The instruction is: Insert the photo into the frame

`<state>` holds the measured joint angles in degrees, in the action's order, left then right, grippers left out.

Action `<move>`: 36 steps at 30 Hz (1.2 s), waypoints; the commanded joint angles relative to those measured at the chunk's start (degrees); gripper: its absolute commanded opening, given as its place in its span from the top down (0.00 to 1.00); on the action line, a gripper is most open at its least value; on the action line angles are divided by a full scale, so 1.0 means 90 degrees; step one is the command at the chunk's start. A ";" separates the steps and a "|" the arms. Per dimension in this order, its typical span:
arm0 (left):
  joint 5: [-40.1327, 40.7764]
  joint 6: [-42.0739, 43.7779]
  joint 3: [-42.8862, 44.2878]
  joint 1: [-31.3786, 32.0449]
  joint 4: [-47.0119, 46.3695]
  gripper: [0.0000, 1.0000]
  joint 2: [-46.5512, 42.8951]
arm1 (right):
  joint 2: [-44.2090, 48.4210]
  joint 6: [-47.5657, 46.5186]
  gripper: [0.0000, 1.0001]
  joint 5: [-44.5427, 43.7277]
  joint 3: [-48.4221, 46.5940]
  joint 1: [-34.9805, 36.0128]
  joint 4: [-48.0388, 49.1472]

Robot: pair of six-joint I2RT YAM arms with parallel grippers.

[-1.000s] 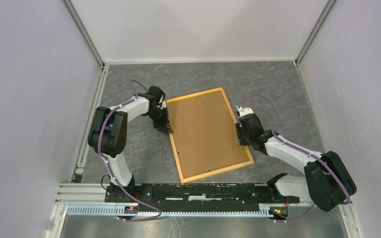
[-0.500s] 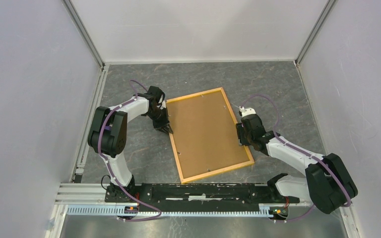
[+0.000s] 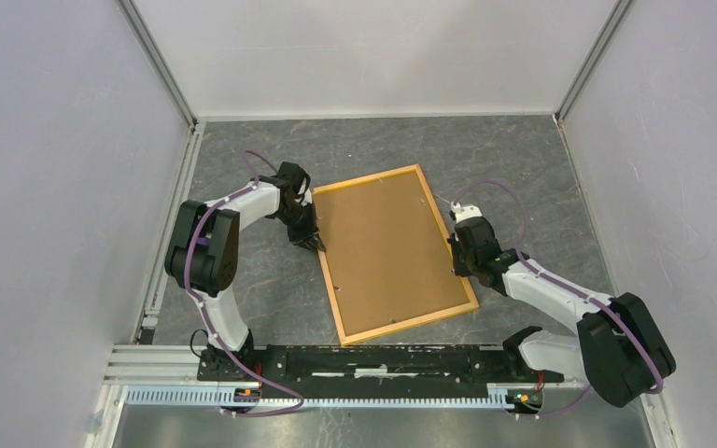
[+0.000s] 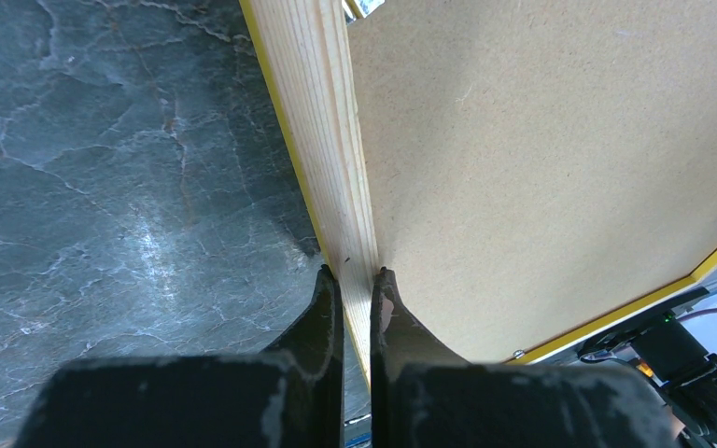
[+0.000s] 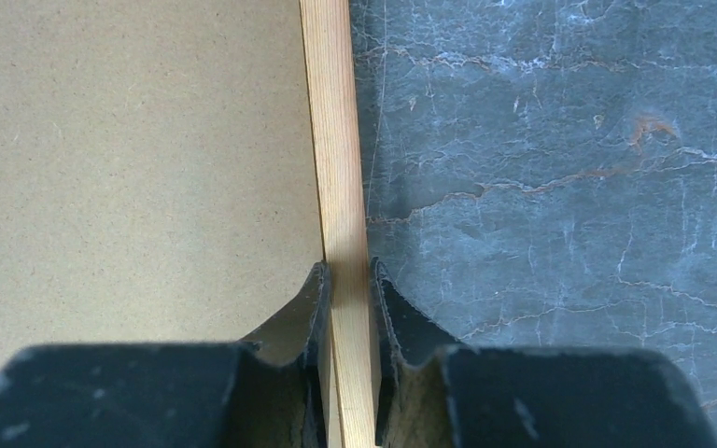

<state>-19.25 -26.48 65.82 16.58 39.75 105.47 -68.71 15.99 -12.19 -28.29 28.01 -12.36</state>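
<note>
Frame (image 3: 412, 323), a large thin rectangle of light orange-yellow wood, is laid back side up in the middle of the dark grey marbled bench (image 3: 373, 145). It is skewed slightly, so the long rails run from far-left to near-right. The opening is filled by a plain brown backing board (image 3: 392, 247), seated inside the four rails.

Left fingers (image 4: 317, 313) are closed on the left long rail. One tip is set on the outer side next to the bench, the other on the inner side at the board's edge, and the wood is pinched between them with no gap seen. The grip sits a little toward the far end of that rail.

Right fingers (image 5: 303, 313) are set narrow across the right long rail, one tip on the board side and one on the bench side. Both tips are seen against the wood, so the rail is held. This grip sits a little toward the near end of the rail.

Whether either rail is raised off the bench cannot be told.

White left arm (image 3: 207, 245) and white right arm (image 3: 560, 291), each with black joints and a purple cable, are bent inward from their bases at the near edge. The frame is reached from opposite sides. The bench is enclosed by plain white walls (image 3: 364, 56).
</note>
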 commanded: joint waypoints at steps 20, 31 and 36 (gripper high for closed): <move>0.0151 0.0591 -0.0360 0.0072 -0.0232 0.98 0.0088 | -0.0579 -0.0534 0.21 -0.0023 -0.2009 0.0019 -0.0327; 0.0081 0.0608 -0.0350 0.0052 -0.0231 0.98 0.0124 | -0.2644 -0.0666 0.13 -0.0603 -0.3848 -0.0232 -0.0366; -0.0015 0.0609 -0.0321 0.0023 -0.0232 0.98 0.0128 | -0.3218 -0.0734 0.13 -0.0397 -0.4094 -0.0549 -0.0245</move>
<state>-20.67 -26.35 64.86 16.56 37.67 105.06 -95.26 10.37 -15.64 -62.24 25.06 -16.34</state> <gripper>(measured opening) 0.078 0.870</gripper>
